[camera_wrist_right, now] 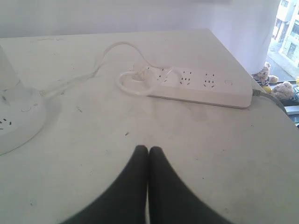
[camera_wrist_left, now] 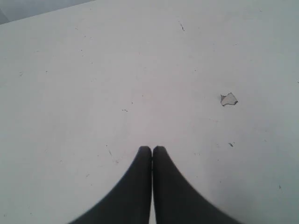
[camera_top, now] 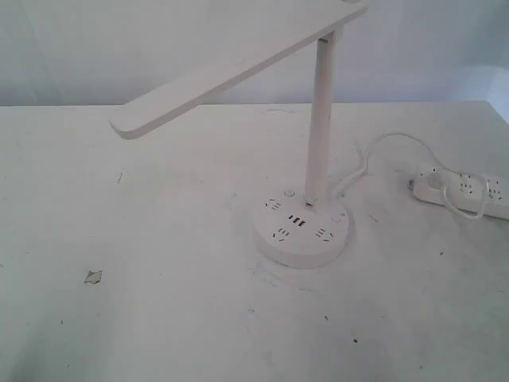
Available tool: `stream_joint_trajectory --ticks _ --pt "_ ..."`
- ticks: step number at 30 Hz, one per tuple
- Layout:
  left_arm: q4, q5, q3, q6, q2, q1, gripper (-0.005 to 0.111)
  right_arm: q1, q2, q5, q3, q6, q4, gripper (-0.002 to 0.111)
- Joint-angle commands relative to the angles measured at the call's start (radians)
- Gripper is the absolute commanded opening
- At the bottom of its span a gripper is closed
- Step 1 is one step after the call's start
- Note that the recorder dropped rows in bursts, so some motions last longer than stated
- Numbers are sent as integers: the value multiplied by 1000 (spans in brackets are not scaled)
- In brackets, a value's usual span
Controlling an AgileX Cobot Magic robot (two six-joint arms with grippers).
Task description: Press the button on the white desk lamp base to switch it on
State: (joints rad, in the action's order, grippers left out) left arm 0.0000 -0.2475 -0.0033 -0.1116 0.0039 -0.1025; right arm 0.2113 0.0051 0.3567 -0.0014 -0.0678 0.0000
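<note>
The white desk lamp base (camera_top: 304, 228) is a thick round puck on the white table, with outlet slots and three dark USB ports (camera_top: 297, 220). Its slim stem (camera_top: 320, 119) rises to a long flat head (camera_top: 231, 72) that reaches left. Small round buttons sit on the base's top near the stem. Neither arm shows in the exterior view. My right gripper (camera_wrist_right: 148, 150) is shut and empty over bare table, with the base's edge (camera_wrist_right: 16, 119) off to one side. My left gripper (camera_wrist_left: 152, 150) is shut and empty above bare table; the lamp is out of its view.
An oblong white power strip (camera_top: 465, 191) (camera_wrist_right: 196, 84) lies to the right of the lamp, its cord (camera_top: 374, 155) looping back to the base. The table's right edge (camera_wrist_right: 275, 112) is close beyond the strip. A chipped patch (camera_top: 93, 277) (camera_wrist_left: 228, 99) marks the tabletop at left.
</note>
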Motion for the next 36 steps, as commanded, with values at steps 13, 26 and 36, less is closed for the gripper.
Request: stream_joint_trajectory --ticks 13,26,36 --pt "-6 -5 3 3 -4 9 0 7 -5 -7 1 3 0 0" --pt "-6 -5 3 3 -4 9 0 7 -5 -7 1 3 0 0" --pt "-6 -5 3 3 -4 9 0 7 -5 -24 1 5 0 0"
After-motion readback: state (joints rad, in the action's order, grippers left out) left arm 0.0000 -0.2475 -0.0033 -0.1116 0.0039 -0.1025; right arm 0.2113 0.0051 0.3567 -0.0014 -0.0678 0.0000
